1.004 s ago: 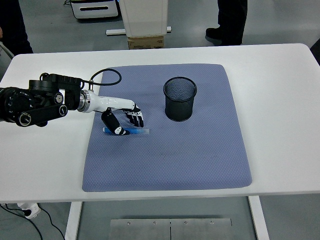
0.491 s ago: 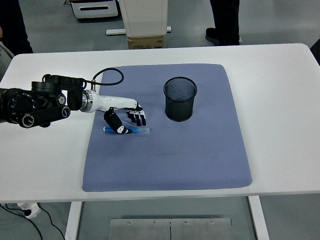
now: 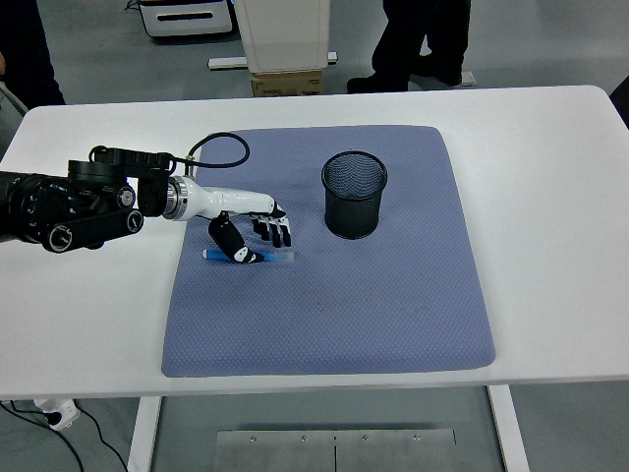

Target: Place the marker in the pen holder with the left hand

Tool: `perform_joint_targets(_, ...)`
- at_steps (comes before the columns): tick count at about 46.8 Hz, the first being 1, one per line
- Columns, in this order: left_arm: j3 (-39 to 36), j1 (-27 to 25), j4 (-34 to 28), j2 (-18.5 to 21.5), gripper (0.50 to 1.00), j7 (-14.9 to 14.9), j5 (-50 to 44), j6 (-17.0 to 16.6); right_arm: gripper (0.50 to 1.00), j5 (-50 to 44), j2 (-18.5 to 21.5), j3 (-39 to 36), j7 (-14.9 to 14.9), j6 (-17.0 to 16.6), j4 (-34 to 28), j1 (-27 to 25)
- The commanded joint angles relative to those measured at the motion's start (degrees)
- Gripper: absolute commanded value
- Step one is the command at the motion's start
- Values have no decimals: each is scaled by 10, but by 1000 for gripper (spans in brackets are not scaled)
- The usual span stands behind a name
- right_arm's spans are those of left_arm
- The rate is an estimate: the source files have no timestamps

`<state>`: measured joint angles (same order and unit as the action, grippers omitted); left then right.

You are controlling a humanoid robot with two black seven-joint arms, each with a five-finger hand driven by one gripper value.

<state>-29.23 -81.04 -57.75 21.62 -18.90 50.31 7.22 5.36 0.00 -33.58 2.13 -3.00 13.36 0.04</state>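
Left hand: the left hand (image 3: 251, 228) reaches in from the left side on a black arm, its white palm facing down over the left part of the mat. The fingers (image 3: 276, 232) are curled downward over the marker and the thumb (image 3: 227, 241) bends in from the near side. The tips sit at the marker, though I can't tell from here whether they have actually clamped it.

Marker: the marker (image 3: 270, 256) is blue and lies flat on the mat, running roughly left to right. Its middle is tucked under the thumb, and its left end pokes out clear beyond the hand. It is well apart from the holder, off to the holder's left and nearer my side of the table.

Pen holder: the pen holder (image 3: 354, 195) is a black mesh cup standing upright on the far right part of the mat, with its mouth open to the top.

Mat: the mat (image 3: 373, 305) is blue-grey and spread across the middle of the table.

Table: the table (image 3: 550, 197) is white and shows bare on both sides of the mat.

Person: a person's dark legs (image 3: 418, 44) stand on the floor beyond the far edge of the table.
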Motion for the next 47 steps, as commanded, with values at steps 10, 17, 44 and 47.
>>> perform_joint_targets(10,0,1,0,-1,666,0,14,0,1000,0,0,0,0,0,0,0)
perform_joint_targets(17,0,2,-1,-1,657,0,28,-1,1000,0,0,0,0,0,0,0)
perform_joint_targets(44,0,7,0,-5,602,-1,38,-12,1000,0,0,0,0,0,0,0)
perform_joint_targets(47,1,7,0,-5,549,-1,38,-12,1000,0,0,0,0,0,0,0)
